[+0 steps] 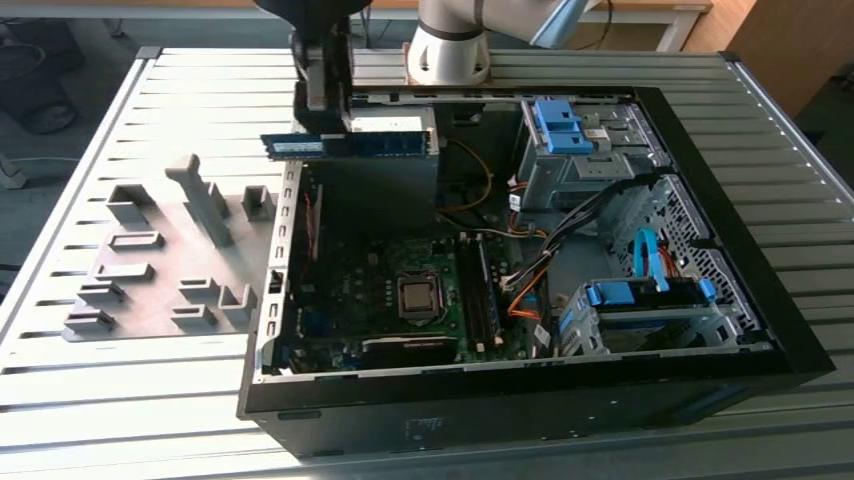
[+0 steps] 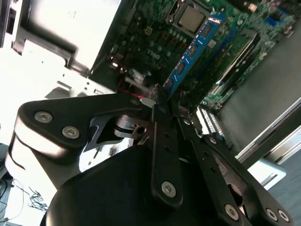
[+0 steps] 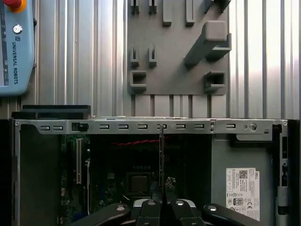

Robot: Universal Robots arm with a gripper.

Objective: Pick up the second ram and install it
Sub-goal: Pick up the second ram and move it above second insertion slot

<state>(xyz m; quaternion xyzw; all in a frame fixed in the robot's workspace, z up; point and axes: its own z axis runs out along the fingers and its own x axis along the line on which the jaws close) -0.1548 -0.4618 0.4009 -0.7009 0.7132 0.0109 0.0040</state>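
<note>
Both jaws of the pincer (image 2: 159,101) are clamping the ram (image 1: 350,145) near its middle, holding it level and on edge above the open case (image 1: 534,415), near the desk (image 1: 134,400) edge where the arm's base (image 1: 447,55) is standing. The ram is looking light, stiff and fragile, so gripping bare board edges, clear of chips and contacts, is seeming safest. The wrist is pointing straight down.

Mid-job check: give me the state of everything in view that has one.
End effector: shut on the second ram.
Second ram: held level in the air over the open case, not seated.
Computer case: lying on its side, side panel off.
Processor: bare, no cooler on it.
</note>
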